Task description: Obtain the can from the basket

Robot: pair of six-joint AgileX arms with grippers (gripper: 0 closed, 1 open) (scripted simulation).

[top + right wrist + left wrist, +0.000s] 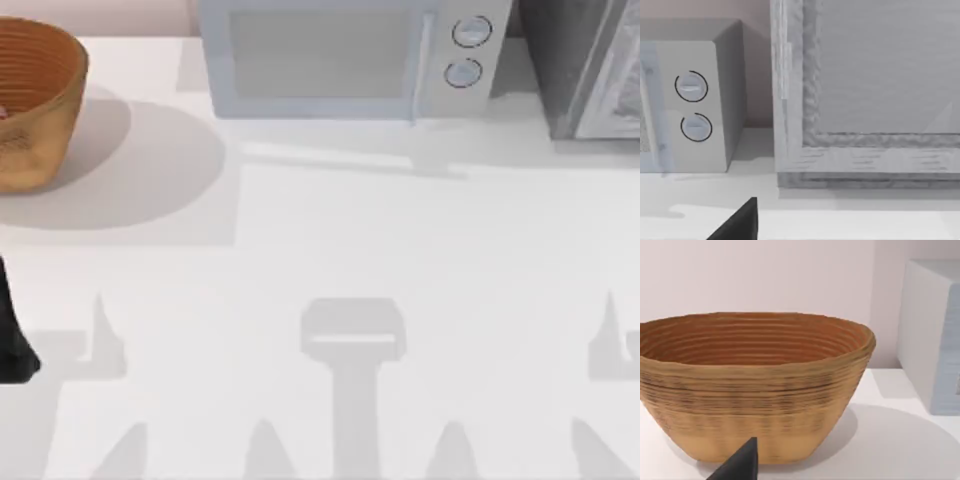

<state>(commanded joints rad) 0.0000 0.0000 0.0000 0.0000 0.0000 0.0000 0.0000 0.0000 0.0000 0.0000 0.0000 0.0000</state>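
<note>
Rendered kitchen-style tabletop, simulated. White table (pixel 330 250) against a plain pale wall. Microwave (pixel 350 55) with two round dials (pixel 467 50) at the back, a grey cabinet-like box (pixel 585 65) at back right, woven basket (pixel 35 100) at back left. Flat, textureless surfaces show it's a simulation.

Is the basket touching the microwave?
Apart. In the top view the basket sits at the table's far left and bare white table separates it from the microwave; the left wrist view shows that gap too.
</note>
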